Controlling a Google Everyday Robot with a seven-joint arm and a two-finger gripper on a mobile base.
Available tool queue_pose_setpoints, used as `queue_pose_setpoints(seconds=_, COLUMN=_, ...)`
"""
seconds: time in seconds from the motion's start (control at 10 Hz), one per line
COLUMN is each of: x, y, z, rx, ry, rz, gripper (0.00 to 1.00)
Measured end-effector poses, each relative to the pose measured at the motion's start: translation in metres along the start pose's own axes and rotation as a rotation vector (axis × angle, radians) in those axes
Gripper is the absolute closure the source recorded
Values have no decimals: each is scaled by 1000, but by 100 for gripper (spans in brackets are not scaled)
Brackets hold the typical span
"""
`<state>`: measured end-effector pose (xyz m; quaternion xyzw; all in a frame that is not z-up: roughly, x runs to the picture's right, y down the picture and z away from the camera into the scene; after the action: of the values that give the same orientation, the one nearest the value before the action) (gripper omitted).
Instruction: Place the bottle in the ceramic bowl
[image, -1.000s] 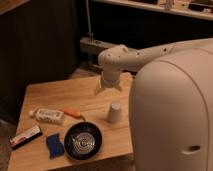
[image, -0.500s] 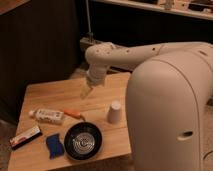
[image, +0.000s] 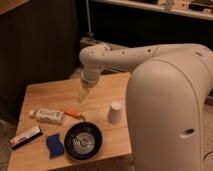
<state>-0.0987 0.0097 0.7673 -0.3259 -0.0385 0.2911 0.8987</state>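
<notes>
The bottle (image: 48, 116) lies on its side on the left of the wooden table (image: 50, 92), whitish with a printed label and its pale cap pointing left. The ceramic bowl (image: 83, 141), round, glossy and black with faint rings inside, sits near the table's front edge, to the right of and nearer than the bottle. My gripper (image: 82, 95) hangs from the white arm (image: 130, 57) above the middle of the table, behind and to the right of the bottle and clear of it. It holds nothing that I can see.
An orange carrot-like object (image: 73, 113) lies just right of the bottle. A white upturned cup (image: 115, 112) stands right of the bowl. A blue sponge (image: 53, 145) lies left of the bowl. A flat red-striped box (image: 25, 136) lies at the front left edge. My white body (image: 170, 115) fills the right.
My arm has swung left across the table, carrying the gripper from above the white cup toward the middle, closer to the bottle. The objects on the table have not moved.
</notes>
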Motion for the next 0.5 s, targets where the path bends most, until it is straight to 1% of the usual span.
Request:
queue_pose_setpoints(seconds=0.1, x=0, y=0, z=-2, rx=-6, ry=-21, rz=-32, gripper=20)
queue_pose_setpoints(seconds=0.2, x=-2, y=6, z=-2, rx=-19, ry=-39, rz=-112, gripper=20)
queue_pose_setpoints(seconds=0.4, x=-4, y=19, z=-3, rx=-62, ry=-75, rz=-338, gripper=20)
queue_pose_setpoints(seconds=0.5, x=-3, y=26, z=-3, rx=-93, ry=-91, rz=-471, gripper=20)
